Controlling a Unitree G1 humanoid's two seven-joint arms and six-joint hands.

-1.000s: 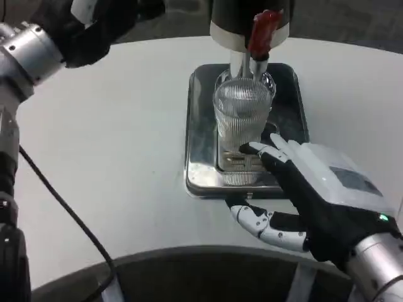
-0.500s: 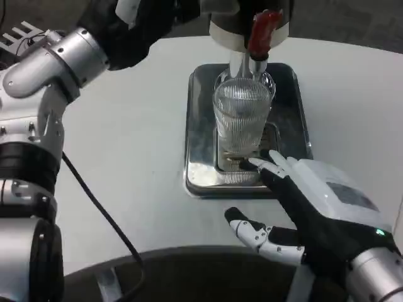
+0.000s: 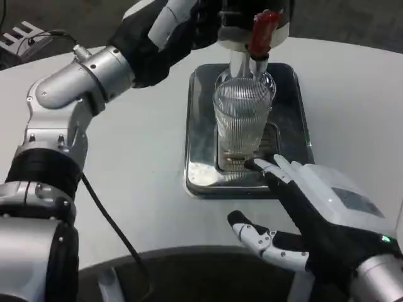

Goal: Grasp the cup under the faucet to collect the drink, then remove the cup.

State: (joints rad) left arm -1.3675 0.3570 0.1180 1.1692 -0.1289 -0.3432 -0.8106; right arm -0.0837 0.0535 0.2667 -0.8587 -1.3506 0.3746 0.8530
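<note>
Ribbed clear cup (image 3: 242, 119): upright on the drip tray (image 3: 200, 126), mouth directly beneath the faucet (image 3: 247, 63) so that any drink falls straight in; contents not discernible through the ribbing. Drip tray: flat on the white worktop (image 3: 138, 157), placed under the spout to catch spills. Red tap lever (image 3: 263, 31): at the front of the dispenser body (image 3: 252, 16), just above the spout. Right hand (image 3: 318, 211): well above the worktop at the near edge of the tray, palm toward the cup, fingers (image 3: 274, 165) spread apart and holding nothing, tips near the cup; contact with the glass not confirmable, apparently just short. Thumb splayed well to the side, leaving a gap wide enough to take the cup. Probable reason for this posture: pre-shaped for a side grasp, still held high. Left hand (image 3: 167, 28): raised at the upper left, close beside the dispenser, likely positioned to work the lever; finger state not determinable, tips hidden against the dark housing. Judged stage: approach to the grasp, cup not yet held. Next requirement, as a judgement: advance and close around the lower half of the cup without tipping it or dragging it off the tray grate.
</note>
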